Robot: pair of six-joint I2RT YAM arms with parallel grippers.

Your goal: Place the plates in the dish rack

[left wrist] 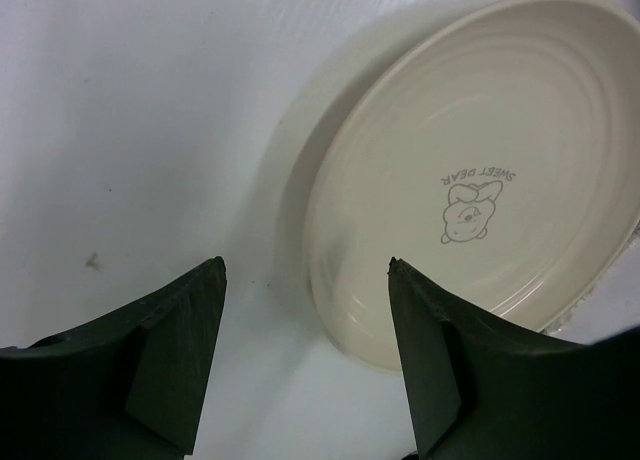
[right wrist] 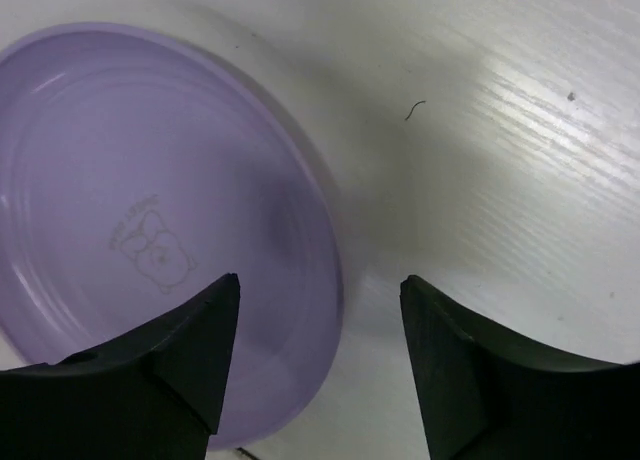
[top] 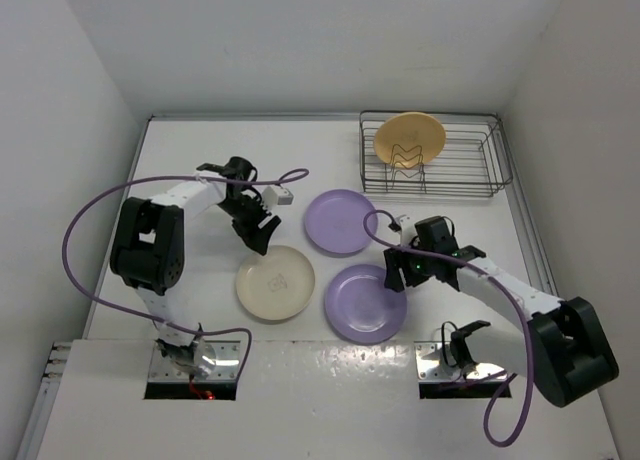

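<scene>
Left fingers (left wrist: 170,360) spread, nothing gripped — poised over the counter (top: 190,160) at the rim of the cream plate (top: 275,282), which lay flat. Far lavender plate (top: 341,221) and near lavender plate (top: 365,302) lay flat mid-counter. Right fingers (right wrist: 180,360) spread over the near one's right rim — holding nothing. Yellow plate (top: 409,138) stood on edge in the dish rack (top: 490,170), far right corner.

Racked plate (top: 409,138): yellow-orange
Left plate (top: 275,282): cream, grey bear print
Middle plate (top: 341,221): lavender
Near plate (top: 365,302): lavender
Dish rack (top: 440,187): silver
</scene>
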